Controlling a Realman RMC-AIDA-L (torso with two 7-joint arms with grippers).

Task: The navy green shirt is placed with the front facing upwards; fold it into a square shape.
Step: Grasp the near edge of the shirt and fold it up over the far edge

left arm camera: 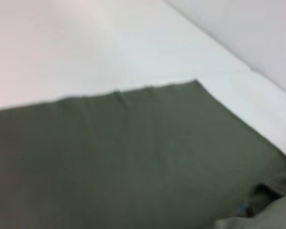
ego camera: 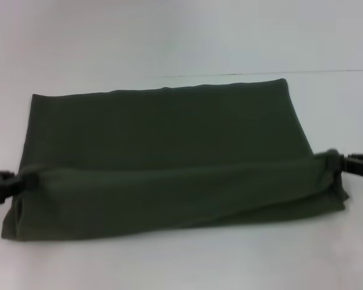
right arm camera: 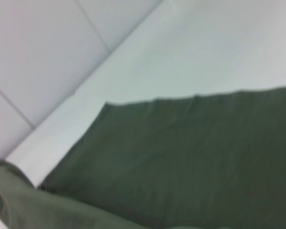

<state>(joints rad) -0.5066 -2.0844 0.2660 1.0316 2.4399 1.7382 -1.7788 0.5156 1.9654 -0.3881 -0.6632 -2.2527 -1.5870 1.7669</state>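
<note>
Grippers first: the left gripper (ego camera: 25, 180) is clamped shut on the left end of the navy green shirt (ego camera: 163, 145), black fingers pinching a lifted edge of cloth. Across from it, the right gripper (ego camera: 334, 162) is closed tight on the right end of that same edge, a touch higher in the head view. Between the two claws the held edge runs as a taut, rolled band across the front of the garment, raised over the layer below. Out from there, the shirt lies as a wide dark olive rectangle on the white table (ego camera: 169, 266), plain cloth facing up, far edge straight and flat. Both wrist views show smooth green fabric (left arm camera: 133, 157) spreading toward the pale wall (right arm camera: 33, 52).
</note>
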